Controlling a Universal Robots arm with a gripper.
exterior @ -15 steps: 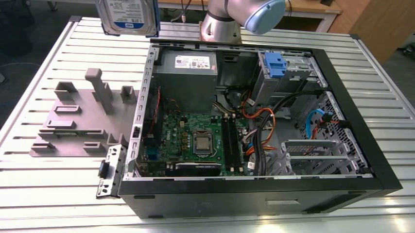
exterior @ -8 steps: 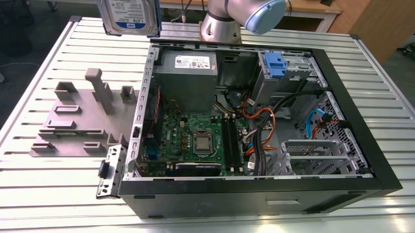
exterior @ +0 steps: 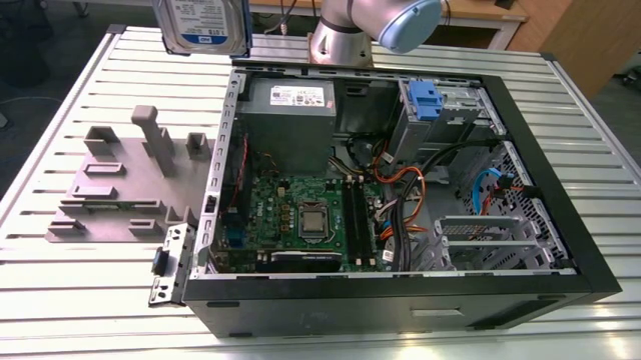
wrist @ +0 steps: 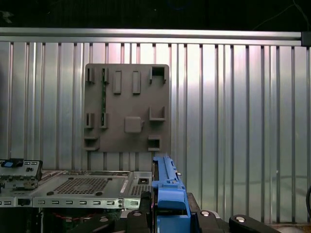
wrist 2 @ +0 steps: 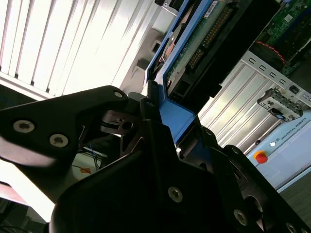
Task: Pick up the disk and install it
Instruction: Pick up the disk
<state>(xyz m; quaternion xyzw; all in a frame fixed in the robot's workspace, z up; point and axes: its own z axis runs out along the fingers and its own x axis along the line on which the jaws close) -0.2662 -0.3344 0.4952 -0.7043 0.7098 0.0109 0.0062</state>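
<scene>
"Silver-grey with blue rails, where is the disk (exterior: 200,26) now?"

"At eleven o'clock in the exterior view, upright in the air, label facing the camera. Its lower edge hangs above the far edge of the bench (exterior: 601,150), touching nothing below."

"And the pincer (wrist 2: 172,116)?"

"Closed on the disk. In the second wrist view the black fingers (wrist 2: 153,131) press on either side of a blue rail, and the drive's green underside (wrist 2: 194,48) runs out beyond them. In the first wrist view the same rail (wrist: 167,187) stands edge-on between the finger bases."

"What lies under it?"

"The open computer case (exterior: 380,304) fills the middle of the bench, its black walls forming a raised rim all round. At nine o'clock from the case sits a grey fixture plate (exterior: 120,195) with upright posts and low pockets, just beside the case's side wall."

"Any open room inside?"

"Not much. A grey metal box (exterior: 288,112) takes the ten o'clock corner and the motherboard (exterior: 300,210) the floor at seven o'clock. At one o'clock a blue clip (exterior: 424,101) sits in the drive bay, with orange and blue cables (exterior: 401,180) crowding the gap beside it."

"And outside the case?"

"Bare slats run from the plate to the bench's nine o'clock edge, and a narrower strip lies at three o'clock. The arm (exterior: 401,22) rises at twelve o'clock, just behind the case."
</scene>
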